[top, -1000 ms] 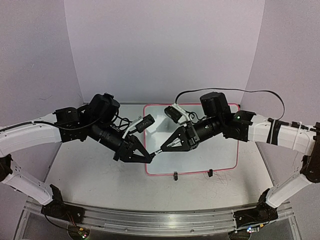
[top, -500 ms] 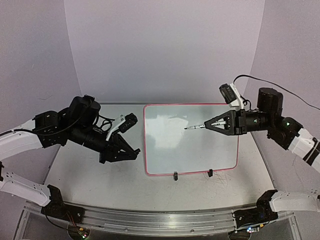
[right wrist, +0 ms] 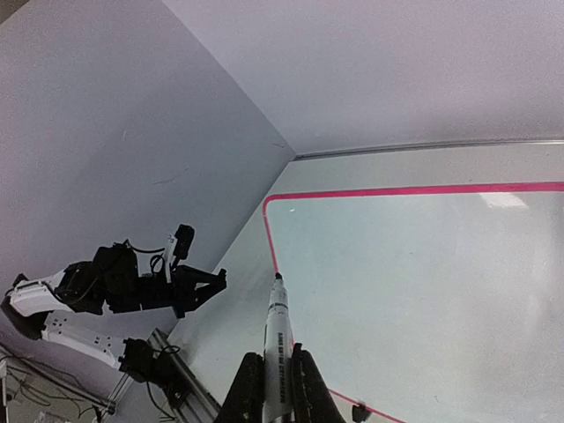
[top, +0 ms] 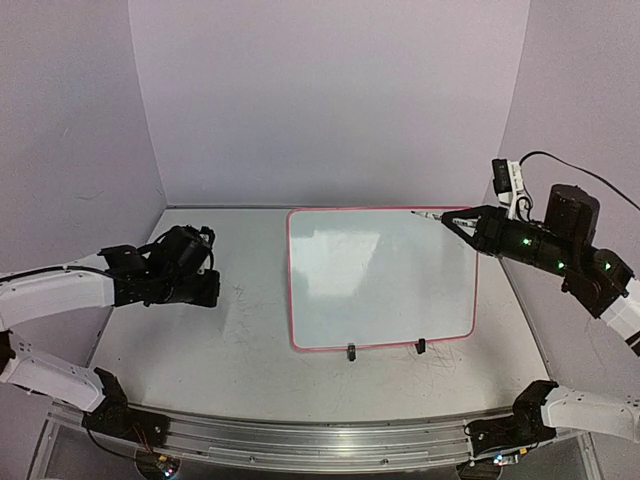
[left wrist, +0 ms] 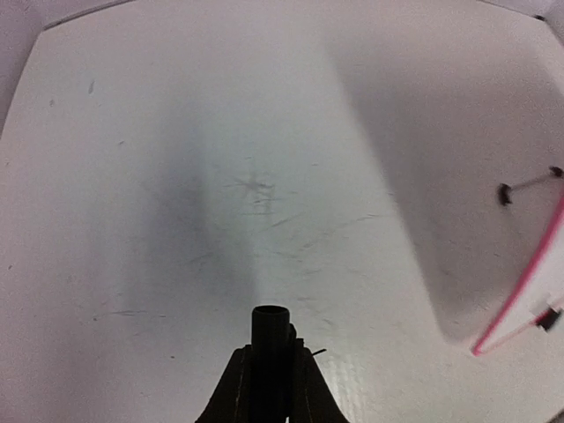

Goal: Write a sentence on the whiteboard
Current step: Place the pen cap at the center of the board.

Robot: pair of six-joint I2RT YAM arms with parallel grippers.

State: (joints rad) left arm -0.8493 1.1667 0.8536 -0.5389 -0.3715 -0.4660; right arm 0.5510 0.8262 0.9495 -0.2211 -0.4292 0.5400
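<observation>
Since the earlier frames both arms have drawn apart: the left arm has pulled back to the left side of the desk (top: 200, 350), and the right arm has swung out toward the far right corner of the whiteboard (top: 380, 290).

Left side: the left gripper (left wrist: 270, 374) is closed narrowly on a short black cap (left wrist: 270, 322), its open end pointing away from the wrist camera. It hangs over bare, scuffed grey desk, well clear of the board. The board's near left corner shows at the right edge of the left wrist view.

Centre: the whiteboard stands propped at a slant on the desk between the two arms. Its pink-red border is visible all round and two black clips (top: 351, 351) sit on its near long edge. Its surface carries no writing.

Right side: the right gripper (top: 468, 222) is clamped on a marker (right wrist: 277, 339) with a white barrel. The tip points left, over the board's far edge near the right corner. Whether the tip touches the board cannot be told.
</observation>
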